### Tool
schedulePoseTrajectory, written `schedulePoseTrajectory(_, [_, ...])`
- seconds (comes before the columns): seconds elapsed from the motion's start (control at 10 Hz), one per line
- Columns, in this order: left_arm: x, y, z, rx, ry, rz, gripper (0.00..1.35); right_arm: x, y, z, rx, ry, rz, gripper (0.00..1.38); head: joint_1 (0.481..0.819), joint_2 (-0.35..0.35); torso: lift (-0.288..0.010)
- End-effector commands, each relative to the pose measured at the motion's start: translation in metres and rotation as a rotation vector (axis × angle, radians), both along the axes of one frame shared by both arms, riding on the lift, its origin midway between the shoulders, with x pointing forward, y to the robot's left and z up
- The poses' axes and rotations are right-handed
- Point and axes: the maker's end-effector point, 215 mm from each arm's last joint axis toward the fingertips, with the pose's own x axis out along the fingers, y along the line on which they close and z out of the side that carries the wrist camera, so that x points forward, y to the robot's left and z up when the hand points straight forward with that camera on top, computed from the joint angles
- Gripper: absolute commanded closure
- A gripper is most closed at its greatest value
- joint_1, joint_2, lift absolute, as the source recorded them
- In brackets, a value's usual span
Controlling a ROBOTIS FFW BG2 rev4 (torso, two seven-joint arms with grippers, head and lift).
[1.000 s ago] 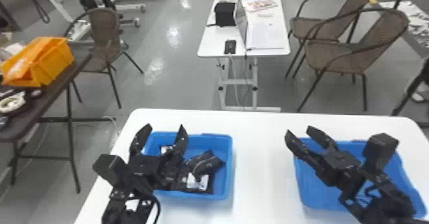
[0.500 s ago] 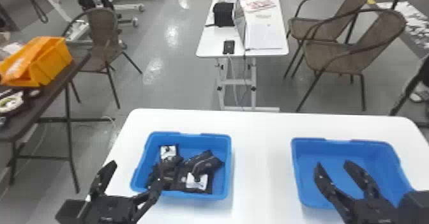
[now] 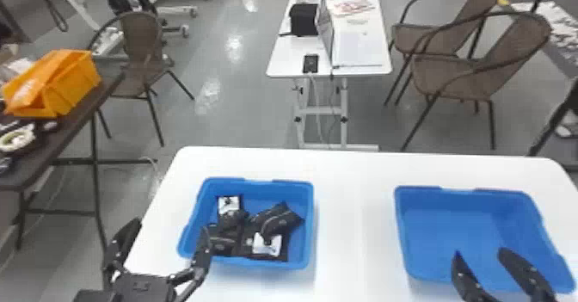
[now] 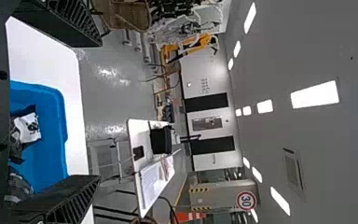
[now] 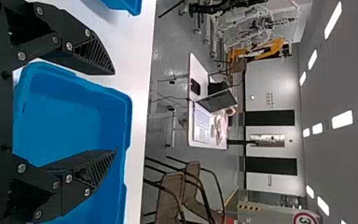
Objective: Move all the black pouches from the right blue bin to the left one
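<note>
Hovering toward eight o'clock of the left bin (image 3: 258,186), the left gripper (image 3: 171,228) is holding its fingers spread; the right gripper (image 3: 481,254) is hanging over the right bin (image 3: 447,223), toward five o'clock, its fingers spread too. The black pouches (image 3: 279,220) (a proper jumble) are lying inside the left bin on the white worktop (image 3: 357,219).

Black, with tapering, pointed fingers (image 5: 86,52). Ribbed toward their ends, and studded with round silvery screws (image 5: 69,45).
</note>
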Motion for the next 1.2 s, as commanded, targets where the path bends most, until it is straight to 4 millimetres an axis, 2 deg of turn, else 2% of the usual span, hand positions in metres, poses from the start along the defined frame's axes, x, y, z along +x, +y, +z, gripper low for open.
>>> schedulePoseTrajectory(0.0, [0.001,-0.004,0.001,-0.010,-0.004,-0.001,0.00,0.002,-0.001,-0.003,-0.016,-0.004,0.028,0.47,0.695,0.129,0.000])
schedulePoseTrajectory(0.5, [-0.002,-0.013,-0.004,-0.098,-0.009,0.086,0.00,0.000,-0.006,-0.005,-0.019,-0.006,0.019,0.47,0.695,0.110,0.000])
schedulePoseTrajectory(1.1, [0.000,-0.017,-0.004,-0.110,-0.010,0.093,0.00,0.000,-0.008,-0.006,-0.017,-0.004,0.007,0.47,0.695,0.091,0.000])
